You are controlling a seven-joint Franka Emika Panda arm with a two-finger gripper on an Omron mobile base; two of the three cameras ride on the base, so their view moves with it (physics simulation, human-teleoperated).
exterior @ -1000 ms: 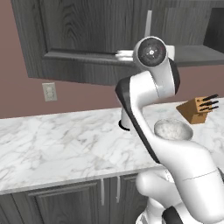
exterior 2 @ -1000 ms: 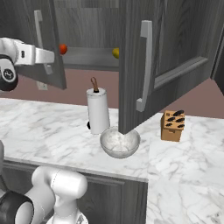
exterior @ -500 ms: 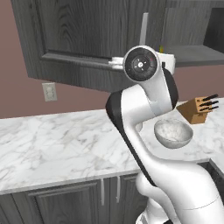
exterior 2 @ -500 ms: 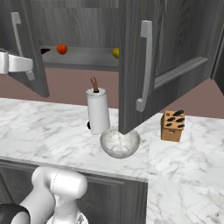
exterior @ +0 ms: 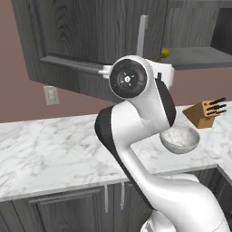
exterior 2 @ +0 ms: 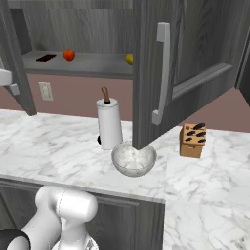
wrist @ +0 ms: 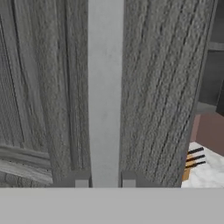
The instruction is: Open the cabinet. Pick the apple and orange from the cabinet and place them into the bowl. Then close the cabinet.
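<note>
While both doors of the cabinet stand swung open, the gripper is closed narrowly on the left door's silver bar handle, one finger on each side. An apple and a yellowish fruit sit well apart on the cabinet shelf. On the marble counter below, the speckled bowl rests just beside the paper-towel roll, with the knife block nearby.
</note>
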